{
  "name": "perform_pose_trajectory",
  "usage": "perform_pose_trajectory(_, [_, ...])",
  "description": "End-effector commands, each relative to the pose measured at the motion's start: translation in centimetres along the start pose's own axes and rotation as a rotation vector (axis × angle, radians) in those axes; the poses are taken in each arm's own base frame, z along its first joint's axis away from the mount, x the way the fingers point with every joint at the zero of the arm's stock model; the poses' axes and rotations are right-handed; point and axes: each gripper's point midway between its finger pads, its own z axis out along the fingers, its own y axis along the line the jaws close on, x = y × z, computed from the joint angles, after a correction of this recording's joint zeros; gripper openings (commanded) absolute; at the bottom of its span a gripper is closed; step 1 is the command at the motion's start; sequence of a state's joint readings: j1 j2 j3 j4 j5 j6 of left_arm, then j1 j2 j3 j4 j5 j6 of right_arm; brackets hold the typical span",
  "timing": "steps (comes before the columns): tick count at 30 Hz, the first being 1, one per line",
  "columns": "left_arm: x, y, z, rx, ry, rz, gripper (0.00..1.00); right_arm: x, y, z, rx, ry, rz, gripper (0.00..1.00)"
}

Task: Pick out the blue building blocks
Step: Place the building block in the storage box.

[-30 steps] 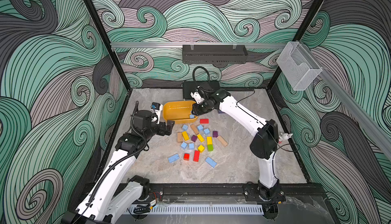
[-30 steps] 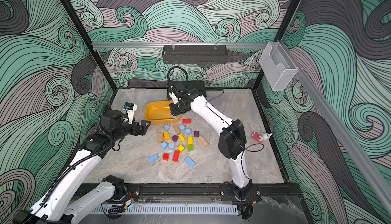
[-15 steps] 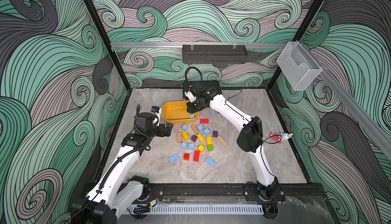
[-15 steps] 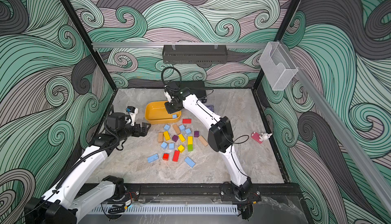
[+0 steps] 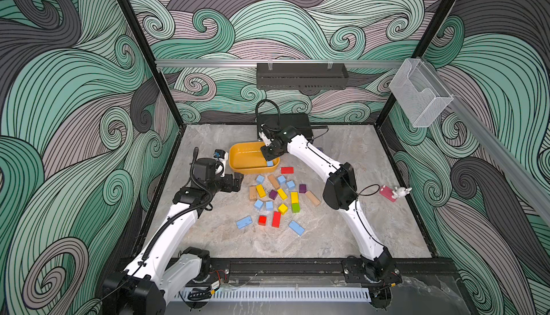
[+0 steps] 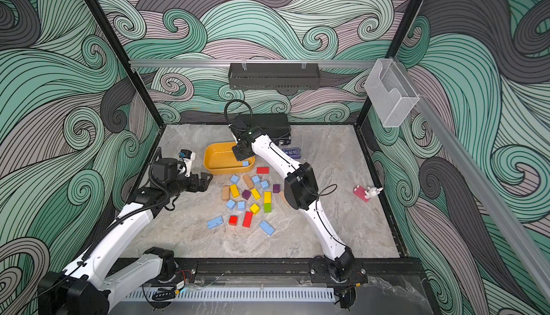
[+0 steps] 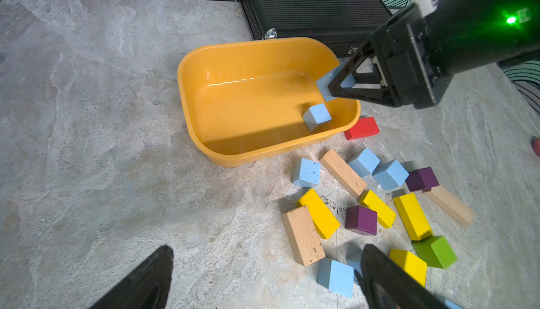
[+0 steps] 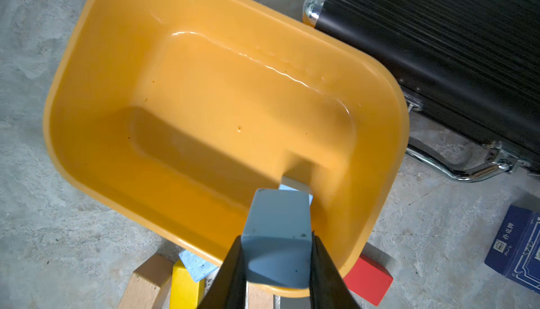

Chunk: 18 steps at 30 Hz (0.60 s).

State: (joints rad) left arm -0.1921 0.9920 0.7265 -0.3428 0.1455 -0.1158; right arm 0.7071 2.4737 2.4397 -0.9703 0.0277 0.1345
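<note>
One blue block [image 8: 277,228] over rim of yellow bin [image 8: 87,73]

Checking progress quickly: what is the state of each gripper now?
Left gripper: open, empty.
Right gripper: shut on a blue block, above the tray.

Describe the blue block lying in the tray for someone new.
Find the yellow tray in front of the black case. A light-blue cube lies on its floor, in the corner beside a red block. No other block rests inside the tray.
</note>
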Motion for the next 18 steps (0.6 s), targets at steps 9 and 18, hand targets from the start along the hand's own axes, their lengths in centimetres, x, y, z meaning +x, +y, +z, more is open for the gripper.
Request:
perform_pose_trajectory(9, [-0.8, 0.0, 1.5, 0.011, 0.038, 0.016, 0.99, -0.5, -2.3, 3.3, 0.02, 0.005, 0.058, 0.04])
perform_pose_trajectory(18, [-0.7, -0.2, 1.5, 0.018, 0.102, 0.021, 0.99, -0.6, -2.6, 4.6, 0.02, 0.005, 0.08, 0.17])
